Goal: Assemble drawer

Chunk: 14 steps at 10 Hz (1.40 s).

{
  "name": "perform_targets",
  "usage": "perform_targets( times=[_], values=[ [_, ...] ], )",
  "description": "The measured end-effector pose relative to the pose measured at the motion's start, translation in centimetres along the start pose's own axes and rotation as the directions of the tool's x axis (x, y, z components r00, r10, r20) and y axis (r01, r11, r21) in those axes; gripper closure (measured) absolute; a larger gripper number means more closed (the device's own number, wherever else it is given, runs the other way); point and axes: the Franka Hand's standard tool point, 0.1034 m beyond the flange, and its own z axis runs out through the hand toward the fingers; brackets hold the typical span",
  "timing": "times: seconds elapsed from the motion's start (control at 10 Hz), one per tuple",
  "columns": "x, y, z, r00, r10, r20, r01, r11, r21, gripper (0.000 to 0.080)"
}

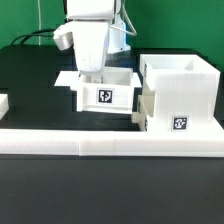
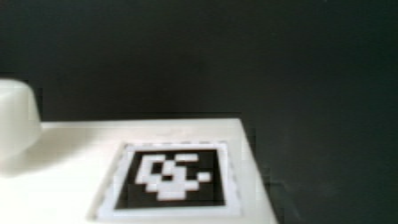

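Observation:
A white box tray (image 1: 104, 92) with a black-and-white tag on its front face is held in my gripper above the black table at the centre of the exterior view. The tall white hollow casing (image 1: 180, 92), tagged low on its front, stands just to the exterior view's right of the tray, close beside it. My gripper (image 1: 92, 76) hangs straight down over the tray's rear part. Its fingertips are hidden at the tray wall, which they grip. The wrist view shows a white tagged surface (image 2: 175, 172) up close, with no fingers in sight.
A long low white rail (image 1: 110, 143) runs across the front of the table. A small white part (image 1: 3, 104) lies at the exterior view's left edge. A rounded white shape (image 2: 15, 112) sits at the wrist view's edge. Cables hang behind the arm.

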Motion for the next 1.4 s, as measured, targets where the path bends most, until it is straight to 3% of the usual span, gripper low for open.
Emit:
perform_targets(
  times=[0.1,0.4,1.4],
  values=[
    [0.5,0.3,0.1,1.0,-0.008,-0.003,0.008,1.0,-0.017,0.0757],
    [0.9,0.4,0.8,1.0,0.0,-0.006,0.0,1.0,-0.004,0.0757],
    [1.8,0.2,0.9,0.998,-0.056,0.006,0.056,0.998,0.0,0.0757]
  ],
)
